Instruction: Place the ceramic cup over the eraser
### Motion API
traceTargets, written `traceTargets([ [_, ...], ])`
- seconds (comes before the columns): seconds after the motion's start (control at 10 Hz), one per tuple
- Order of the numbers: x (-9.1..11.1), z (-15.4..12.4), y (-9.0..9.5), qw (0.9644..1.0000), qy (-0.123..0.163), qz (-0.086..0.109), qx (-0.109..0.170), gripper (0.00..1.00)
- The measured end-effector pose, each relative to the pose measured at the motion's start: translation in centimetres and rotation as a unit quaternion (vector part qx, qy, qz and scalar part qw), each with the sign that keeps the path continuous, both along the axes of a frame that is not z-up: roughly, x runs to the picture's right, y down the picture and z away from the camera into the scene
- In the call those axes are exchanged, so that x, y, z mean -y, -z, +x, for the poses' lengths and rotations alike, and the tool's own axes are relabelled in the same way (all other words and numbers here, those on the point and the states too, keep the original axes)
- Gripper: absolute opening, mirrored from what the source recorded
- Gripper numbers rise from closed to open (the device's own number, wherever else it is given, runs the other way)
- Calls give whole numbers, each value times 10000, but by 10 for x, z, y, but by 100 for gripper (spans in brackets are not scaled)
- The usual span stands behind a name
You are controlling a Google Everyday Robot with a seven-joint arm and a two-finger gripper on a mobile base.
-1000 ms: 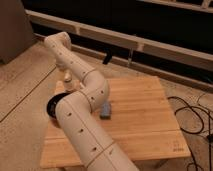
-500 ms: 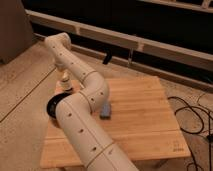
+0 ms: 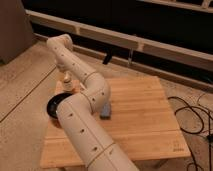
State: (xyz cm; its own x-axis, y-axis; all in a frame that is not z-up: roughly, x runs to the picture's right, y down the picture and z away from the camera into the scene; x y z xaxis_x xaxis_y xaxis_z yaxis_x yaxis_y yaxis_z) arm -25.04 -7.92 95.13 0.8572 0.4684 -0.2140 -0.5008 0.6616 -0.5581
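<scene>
Little has changed over the last second: the arm holds much the same folded pose, and the tool (image 3: 65,80) has only edged slightly over the far-left corner of the bench (image 3: 145,115). It hangs there below the wrist, just beyond the dark bowl (image 3: 54,106), and I cannot tell how it is set or whether anything sits in it.

A small cream-white shape right at the tool's tip, touching or just under it, looks like the ceramic cup (image 3: 67,88). Whether it is lifted or resting on the wood is not clear from where I stand.

The eraser is in view; the arm's big forearm covers much of the left part of the bench, so it may be partly hidden behind it. The eraser is the flat blue-grey block (image 3: 105,110) beside the elbow, near the middle of the bench.

My guess is that the cup is in hand or nearly so, and the covering of the eraser is not yet done.
</scene>
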Motion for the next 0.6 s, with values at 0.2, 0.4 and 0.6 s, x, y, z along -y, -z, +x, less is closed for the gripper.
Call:
traceTargets([
  [0.2, 3, -5, 0, 9999, -17, 54, 110, 0],
  [0.4, 2, -4, -1, 9999, -14, 49, 107, 10],
  [0.6, 2, -4, -1, 9999, -15, 50, 107, 34],
])
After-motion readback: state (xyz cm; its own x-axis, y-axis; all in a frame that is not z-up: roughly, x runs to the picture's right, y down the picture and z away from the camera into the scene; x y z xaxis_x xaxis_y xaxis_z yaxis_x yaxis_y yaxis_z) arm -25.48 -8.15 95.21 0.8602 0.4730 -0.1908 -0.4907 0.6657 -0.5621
